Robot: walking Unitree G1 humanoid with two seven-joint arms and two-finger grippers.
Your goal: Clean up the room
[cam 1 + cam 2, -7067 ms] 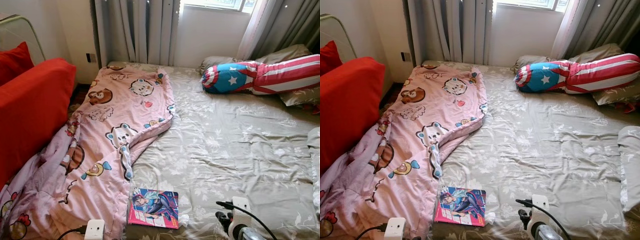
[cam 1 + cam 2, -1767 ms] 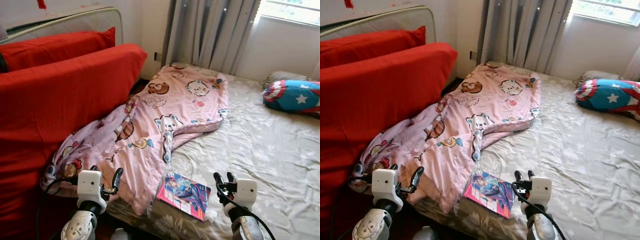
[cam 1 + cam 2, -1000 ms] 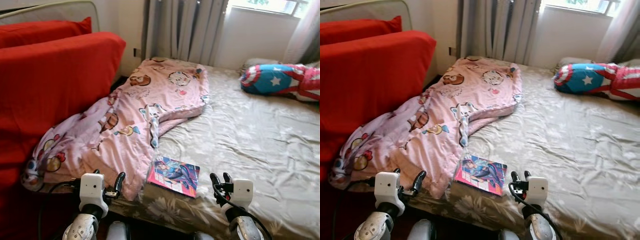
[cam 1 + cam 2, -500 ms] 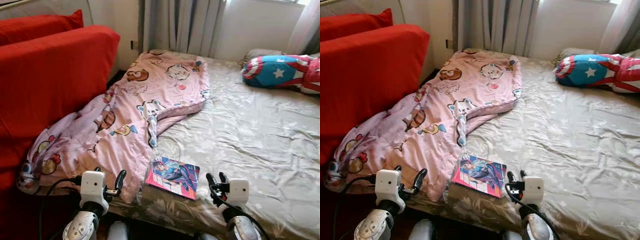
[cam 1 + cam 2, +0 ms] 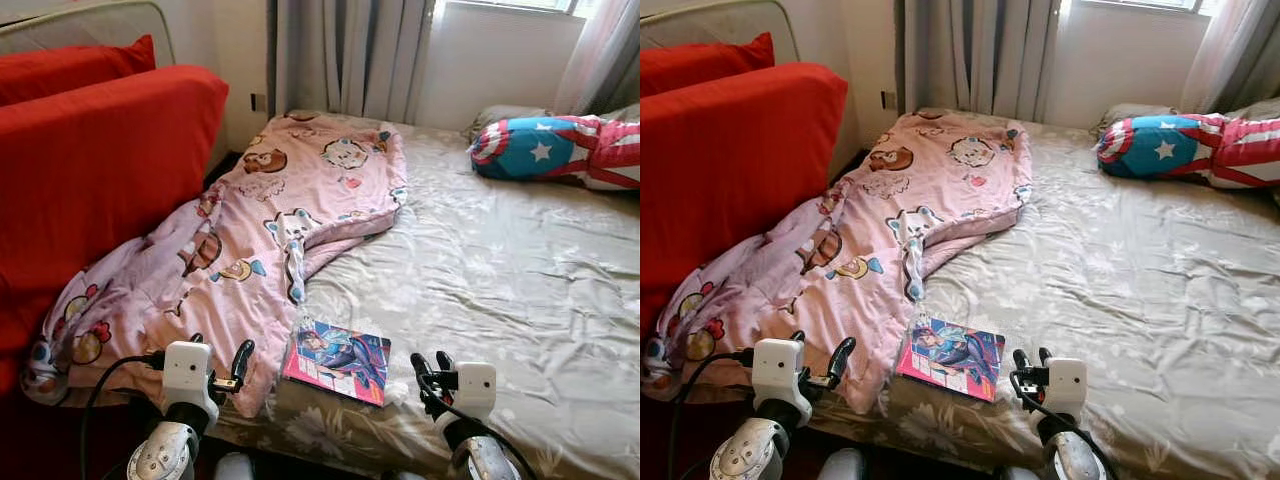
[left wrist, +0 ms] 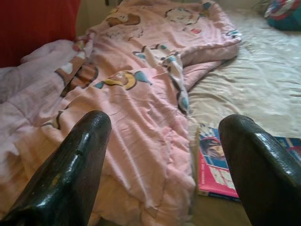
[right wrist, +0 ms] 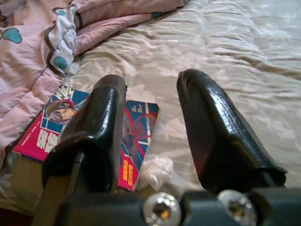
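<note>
Red sofa (image 5: 100, 170) standing at far left, its side touching the bed. Pink cartoon blanket (image 5: 240, 250) lying rumpled over the bed's left half, one end spilling off toward the sofa. Left gripper (image 5: 215, 365) hovering low at the bed's near edge, just before the blanket's hem; fingers spread wide, holding nothing. Left wrist view is showing the gap between its fingers (image 6: 70, 165) framing blanket folds, with the book's corner at one side. Colourful book (image 5: 337, 361) lying flat on the grey-green floral sheet (image 5: 500, 270), near edge, touching the blanket's tip. Right gripper (image 5: 432, 368) hovering just right of the book, fingers parted, empty. Right wrist view is revealing a small white crumpled wad (image 7: 155, 170) beside the book. Star-and-stripe bolster pillow (image 5: 560, 150) resting far right near the window.
</note>
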